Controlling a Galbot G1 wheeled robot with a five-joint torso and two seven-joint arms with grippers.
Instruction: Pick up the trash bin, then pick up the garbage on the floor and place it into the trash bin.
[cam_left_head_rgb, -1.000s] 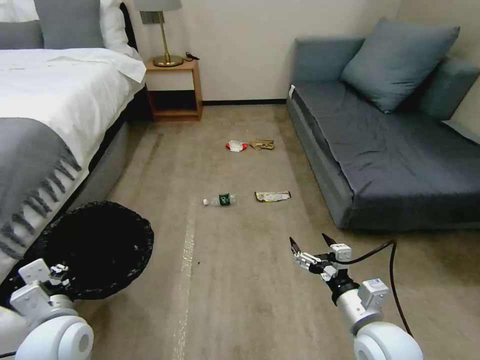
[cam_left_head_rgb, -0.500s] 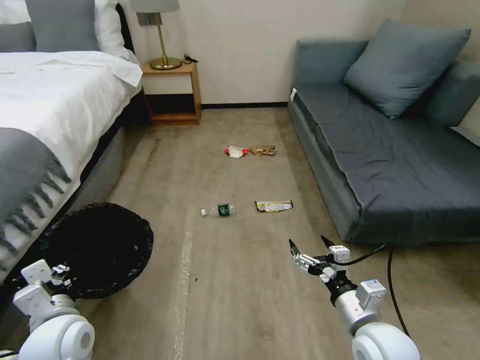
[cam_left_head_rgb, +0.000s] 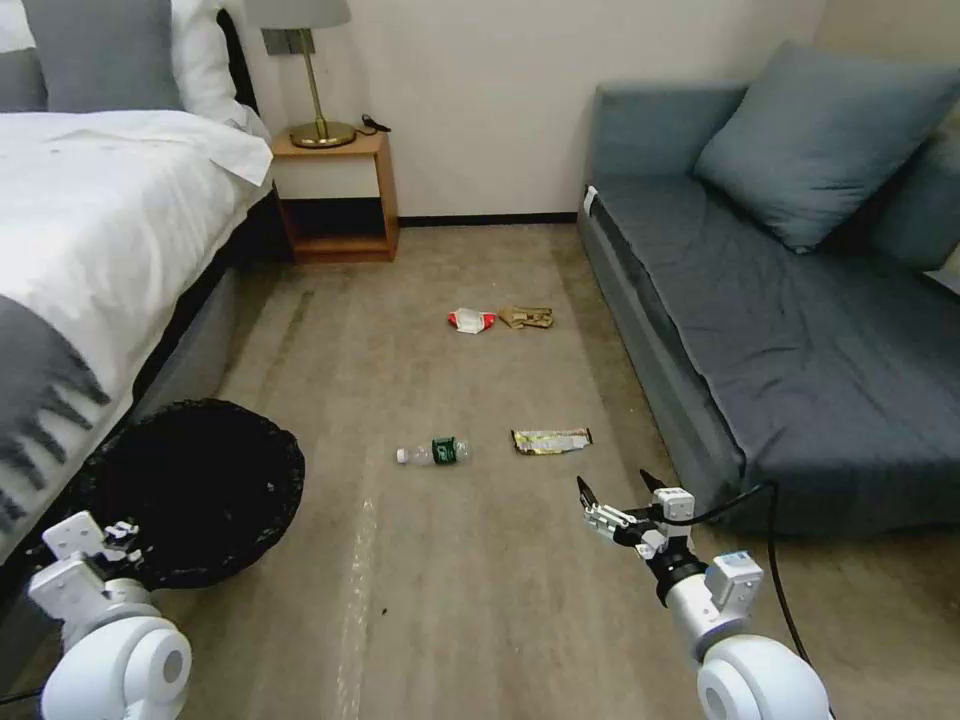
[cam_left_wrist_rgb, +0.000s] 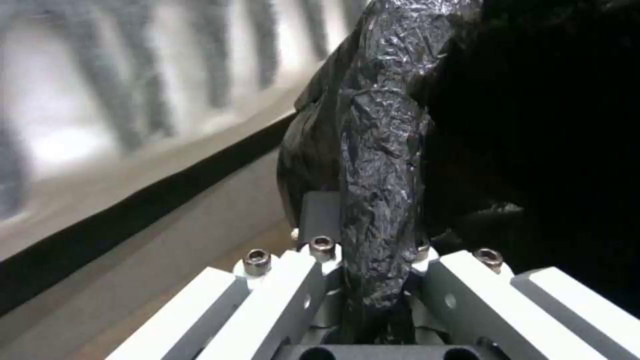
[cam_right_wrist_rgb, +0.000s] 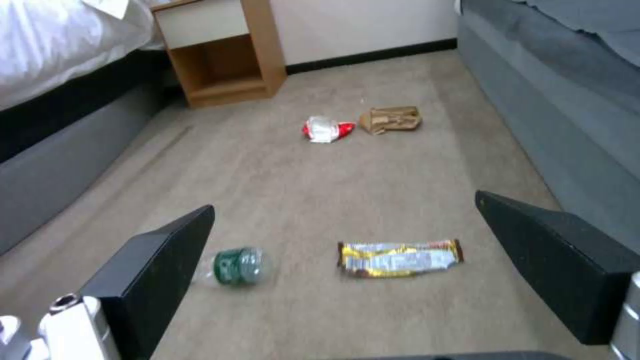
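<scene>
Your whole head view has slid: the base rolled forward, so the bottle (cam_left_head_rgb: 433, 452) and gold wrapper (cam_left_head_rgb: 551, 440) sit closer than a second ago. Left gripper (cam_left_wrist_rgb: 373, 280) has its fingers clenched on the trash bin (cam_left_head_rgb: 190, 490) liner, beside the bed (cam_left_head_rgb: 90, 250). Right gripper (cam_left_head_rgb: 620, 495) is spread, empty, short of the wrapper. The red-and-white packet (cam_left_head_rgb: 471, 320) and paper scrap (cam_left_head_rgb: 527, 317) lie farther off.

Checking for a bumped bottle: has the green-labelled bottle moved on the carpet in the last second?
No. The bottle keeps its spot beside the gold wrapper; the whole head view shifted, so the robot's camera moved, not the bottle.
</scene>
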